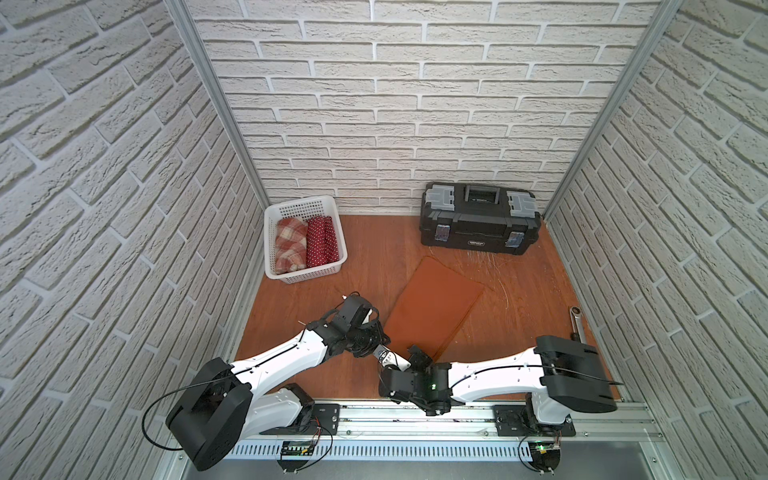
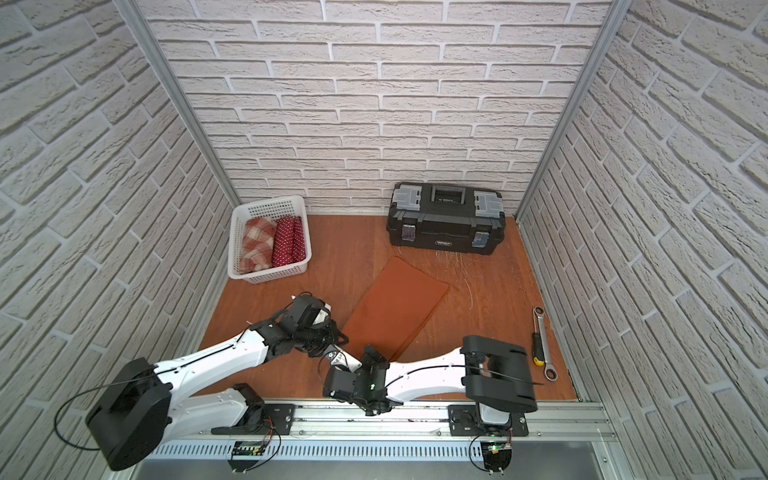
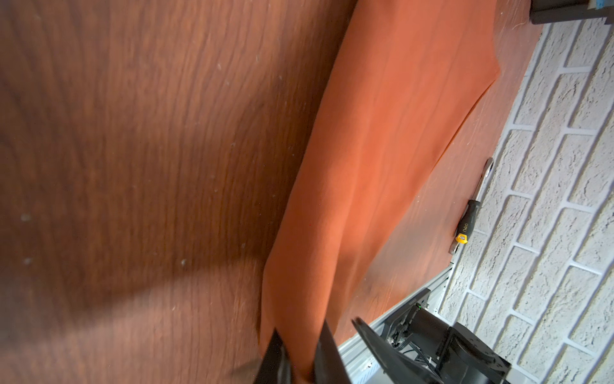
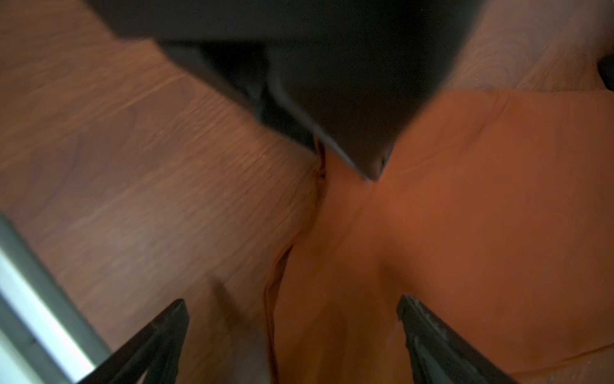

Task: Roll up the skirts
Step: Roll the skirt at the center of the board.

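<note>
The rust-orange skirt (image 1: 432, 307) (image 2: 395, 307) lies flat on the wooden table, one end towards the arms. My left gripper (image 1: 386, 341) (image 3: 300, 359) is shut on the near end of this skirt (image 3: 382, 149), and cloth shows between its fingers. My right gripper (image 1: 417, 355) (image 4: 292, 302) stands open just beside it, its fingers spread over the same edge of the skirt (image 4: 465, 216). The plaid skirt (image 1: 289, 245) and the polka-dot skirt (image 1: 320, 243) lie rolled in the white basket (image 1: 305, 208).
A black toolbox (image 1: 478, 220) stands at the back right against the wall. A wrench (image 2: 544, 332) and a screwdriver (image 2: 537, 347) lie along the right wall. Brick walls close in three sides, and a metal rail (image 1: 415, 419) runs along the front.
</note>
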Tool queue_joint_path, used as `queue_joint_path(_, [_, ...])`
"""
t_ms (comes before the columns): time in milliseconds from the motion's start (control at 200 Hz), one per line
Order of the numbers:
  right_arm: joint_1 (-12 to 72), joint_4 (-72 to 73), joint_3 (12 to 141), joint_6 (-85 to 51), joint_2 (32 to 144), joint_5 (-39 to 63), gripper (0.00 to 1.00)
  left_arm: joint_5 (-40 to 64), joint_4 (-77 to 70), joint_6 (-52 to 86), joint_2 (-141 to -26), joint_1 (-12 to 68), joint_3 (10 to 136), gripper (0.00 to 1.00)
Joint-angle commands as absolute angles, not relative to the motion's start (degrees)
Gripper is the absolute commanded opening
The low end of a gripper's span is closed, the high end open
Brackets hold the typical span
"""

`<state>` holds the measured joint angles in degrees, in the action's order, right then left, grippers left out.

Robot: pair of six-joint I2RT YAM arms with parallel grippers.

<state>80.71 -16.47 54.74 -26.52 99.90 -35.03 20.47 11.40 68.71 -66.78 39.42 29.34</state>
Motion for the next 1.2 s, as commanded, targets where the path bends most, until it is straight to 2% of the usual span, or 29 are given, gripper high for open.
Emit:
queue_joint_path(0, [80.74, -19.80, 57.32, -34.03, 103.38, -42.96, 1.00, 19.95, 8.71, 70.01, -65.01, 40.50, 28.23, 0.00])
queue_joint_path(135, [80.09, -31.49, 62.61, -42.63, 108.05, -50.42, 1.00, 18.84, 9.09, 70.96, -63.41, 41.00, 27.11, 0.00])
queue_joint_path(255, [79.90, -35.23, 66.21, -43.42, 111.51, -52.44, 0.98, 18.71, 9.36, 71.50, -62.43, 40.96, 26.39, 0.00])
queue_joint_path(390, [78.83, -38.15, 68.47, -44.16, 112.94, -52.57, 0.88, 18.49, 10.34, 71.40, -61.19, 40.96, 26.02, 0.00])
queue_joint_path(450, [78.11, -37.53, 67.62, -43.89, 112.93, -52.11, 0.77, 18.53, 10.64, 71.43, -60.78, 40.96, 25.77, 0.00])
queue_joint_path(520, [77.12, -35.77, 65.97, -42.98, 112.02, -51.82, 0.53, 18.68, 11.34, 71.45, -60.47, 40.98, 25.41, 0.00])
queue_joint_path(615, [74.93, -31.89, 63.65, -39.01, 110.37, -47.55, 0.37, 19.10, 11.72, 71.42, -60.34, 40.97, 24.95, 0.00])
queue_joint_path(850, [73.99, -28.46, 59.41, -30.77, 107.20, -42.16, 0.21, 18.96, 13.66, 70.74, -59.23, 40.32, 24.61, 0.00])
queue_joint_path(1050, [72.78, -25.37, 55.85, -26.28, 104.80, -36.37, 0.03, 18.46, 15.95, 70.57, -55.28, 38.50, 23.81, 0.00])
queue_joint_path(1150, [72.59, -23.74, 54.28, -23.89, 103.44, -33.81, 0.02, 18.32, 16.34, 70.82, -53.86, 38.44, 22.84, 0.01])
queue_joint_path(1195, [72.48, -22.54, 53.12, -22.76, 102.73, -32.40, 0.02, 18.34, 16.15, 71.25, -53.32, 38.46, 22.23, 0.05])
